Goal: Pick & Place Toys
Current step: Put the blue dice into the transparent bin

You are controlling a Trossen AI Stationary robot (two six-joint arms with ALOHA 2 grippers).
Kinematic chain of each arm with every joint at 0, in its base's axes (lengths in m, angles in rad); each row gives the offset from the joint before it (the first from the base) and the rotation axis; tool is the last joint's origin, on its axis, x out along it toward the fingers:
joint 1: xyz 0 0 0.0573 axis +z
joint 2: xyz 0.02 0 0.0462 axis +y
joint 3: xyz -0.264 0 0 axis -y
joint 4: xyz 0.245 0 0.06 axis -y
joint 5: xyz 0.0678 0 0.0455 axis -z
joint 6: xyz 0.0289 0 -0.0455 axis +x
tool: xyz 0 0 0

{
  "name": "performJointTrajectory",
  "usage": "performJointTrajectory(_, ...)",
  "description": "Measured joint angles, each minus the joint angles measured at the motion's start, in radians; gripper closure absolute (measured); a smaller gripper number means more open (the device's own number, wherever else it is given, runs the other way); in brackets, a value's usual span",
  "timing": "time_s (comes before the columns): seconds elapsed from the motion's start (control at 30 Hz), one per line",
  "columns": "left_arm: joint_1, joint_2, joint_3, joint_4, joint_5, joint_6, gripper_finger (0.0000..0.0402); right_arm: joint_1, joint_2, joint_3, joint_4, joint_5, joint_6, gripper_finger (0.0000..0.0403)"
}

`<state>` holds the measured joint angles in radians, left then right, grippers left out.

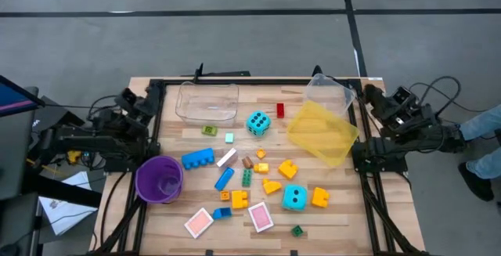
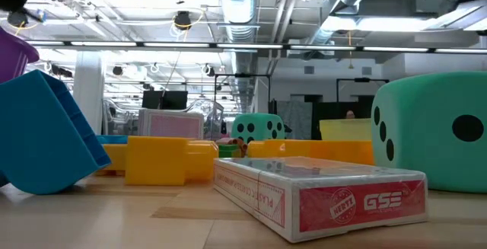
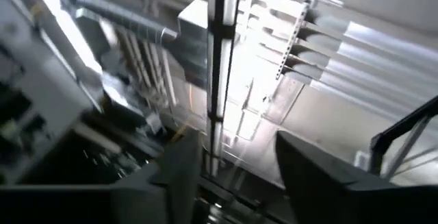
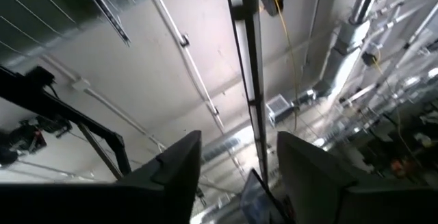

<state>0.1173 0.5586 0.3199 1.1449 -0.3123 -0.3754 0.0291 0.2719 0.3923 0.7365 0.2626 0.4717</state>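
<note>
Left gripper (image 3: 229,176): moving at the table's left edge, aimed at the ceiling, fingers apart, holding nothing.
Right gripper (image 4: 236,176): folded back past the right edge, also aimed at the ceiling, a gap between its fingers, nothing in it.
Building bricks (image 1: 197,158): scattered across mid-table, between purple cup (image 1: 159,179) and tilted yellow bin (image 1: 321,131).
Cyan dice: one (image 1: 257,123) by the clear tray (image 1: 207,102), the other (image 1: 294,197) nearer the front.
Pink cards (image 1: 260,217): flat at the front edge.
</note>
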Motion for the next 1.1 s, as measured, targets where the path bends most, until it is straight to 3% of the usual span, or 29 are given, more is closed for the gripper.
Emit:
performJointTrajectory(0.17,0.000,0.069,0.137,-0.004,-0.001,0.135,0.0094,0.026,0.137,0.175,-0.185,-0.013,0.000,0.0142)
performJointTrajectory(0.33,0.001,0.092,0.227,-0.055,0.008,0.180,0.0013,0.064,0.261,0.374,-0.353,-0.056,-0.022,0.0104)
performJointTrajectory(0.63,0.001,0.092,0.299,-0.135,0.049,0.188,0.0010,0.129,0.441,0.735,-0.694,-0.055,-0.138,0.0062)
performJointTrajectory(1.1,0.001,0.091,0.304,-0.134,0.053,0.196,0.0002,0.237,0.725,1.317,-1.331,-0.063,-0.143,0.0019)
